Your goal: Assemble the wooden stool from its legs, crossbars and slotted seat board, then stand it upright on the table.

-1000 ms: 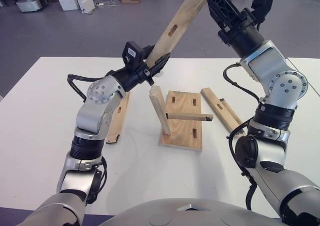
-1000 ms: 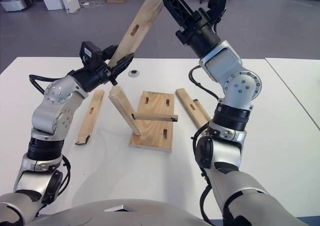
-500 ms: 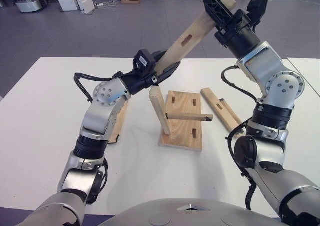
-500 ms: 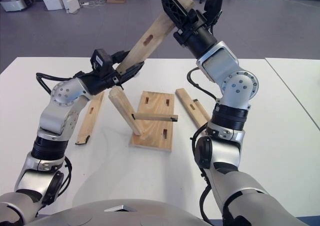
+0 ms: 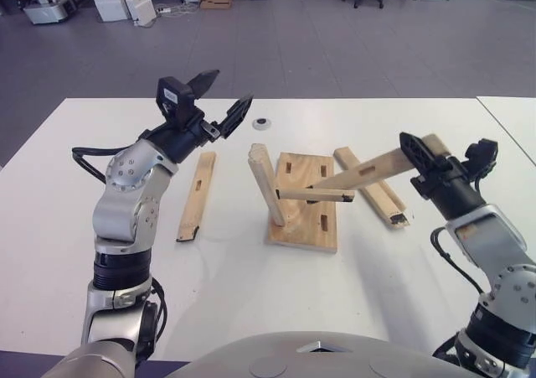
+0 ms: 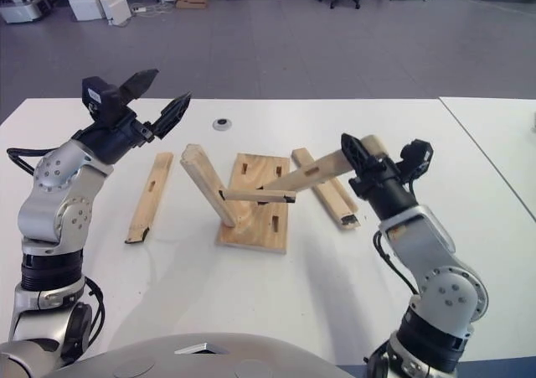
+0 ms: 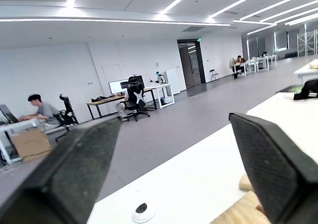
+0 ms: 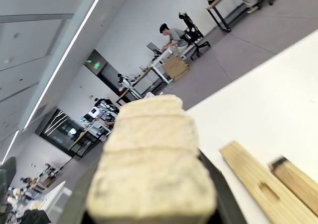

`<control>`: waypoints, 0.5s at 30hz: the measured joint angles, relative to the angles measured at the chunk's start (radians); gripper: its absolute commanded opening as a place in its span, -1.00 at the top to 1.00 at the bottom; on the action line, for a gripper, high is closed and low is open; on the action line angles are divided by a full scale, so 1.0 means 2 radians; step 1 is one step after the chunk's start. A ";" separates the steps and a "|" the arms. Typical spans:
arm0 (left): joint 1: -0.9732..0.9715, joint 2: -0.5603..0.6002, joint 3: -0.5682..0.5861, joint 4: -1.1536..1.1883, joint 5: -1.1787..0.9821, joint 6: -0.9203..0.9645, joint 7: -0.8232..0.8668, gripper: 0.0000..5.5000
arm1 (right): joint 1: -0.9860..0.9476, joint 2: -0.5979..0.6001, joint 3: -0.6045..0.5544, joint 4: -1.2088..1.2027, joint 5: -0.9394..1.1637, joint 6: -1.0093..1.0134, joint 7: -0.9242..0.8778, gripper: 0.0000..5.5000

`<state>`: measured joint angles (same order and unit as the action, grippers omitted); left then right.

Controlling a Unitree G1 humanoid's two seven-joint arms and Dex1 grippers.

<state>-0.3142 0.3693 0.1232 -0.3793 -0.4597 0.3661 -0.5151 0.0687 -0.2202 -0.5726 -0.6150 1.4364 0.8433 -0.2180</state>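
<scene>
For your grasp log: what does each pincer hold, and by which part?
The right pincer grips a wooden leg by its raised end; the left pincer is open, holding nothing.

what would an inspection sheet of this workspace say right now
surface: white table.
job's things: seat board lying flat; tilted leg standing in it, carrying a crossbar; left loose leg and right loose leg lying flat; held leg slanting over the board.
clutter: small round disc.
grippers: left gripper open, raised; right gripper shut on the held leg.
cables: black cable by the left arm.
surroundings: grey floor, office chairs behind.
</scene>
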 measured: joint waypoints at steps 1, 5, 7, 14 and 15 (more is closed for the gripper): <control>0.008 -0.002 0.000 -0.011 -0.004 0.007 0.006 -0.62 | 0.020 -0.003 -0.006 -0.008 0.019 -0.008 -0.016 0.64; 0.023 -0.008 -0.010 -0.036 -0.007 0.022 0.022 -0.62 | 0.076 -0.054 -0.024 -0.019 0.085 -0.030 -0.050 0.64; 0.030 -0.012 -0.012 -0.043 -0.007 0.022 0.029 -0.62 | 0.088 -0.072 -0.023 -0.019 0.093 -0.040 -0.051 0.64; 0.032 -0.018 -0.031 -0.047 -0.001 0.022 0.034 -0.62 | 0.114 -0.086 0.024 -0.013 0.068 -0.076 -0.038 0.64; 0.032 -0.018 -0.033 -0.047 0.000 0.021 0.035 -0.62 | 0.113 -0.093 0.027 -0.014 0.067 -0.077 -0.037 0.64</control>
<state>-0.2501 0.3330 0.0570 -0.4727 -0.4603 0.4084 -0.4458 0.2954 -0.4060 -0.5177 -0.6425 1.5713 0.6887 -0.2929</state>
